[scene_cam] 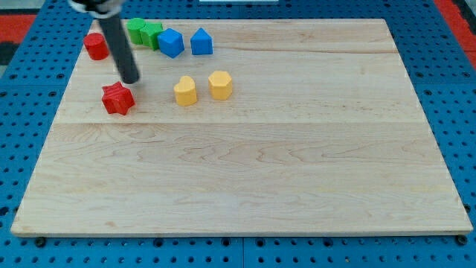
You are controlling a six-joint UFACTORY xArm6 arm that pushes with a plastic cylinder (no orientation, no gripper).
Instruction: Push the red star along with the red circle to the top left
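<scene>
Just below-left of tip (131,80): red star (117,98)

Pale wooden board (253,164) rests on a blue perforated surface (30,67). Along its top-left lie a red circle (94,46), two green blocks (144,33), a blue cube (170,42) and a blue house-shaped block (201,42). Below lie a red star (117,98) and two yellow blocks (202,88).

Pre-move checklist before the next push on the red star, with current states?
1. My tip in view: ok.
2. Tip touching red star: not ok; it sits just above the star, to its upper right, with a small gap.
3. Tip on the star's far side for an up-left push: not ok; it stands at the star's upper right.
4. Red circle near top-left corner: ok.
5. Green blocks clear of the star-to-circle path: ok; they lie right of it.
</scene>
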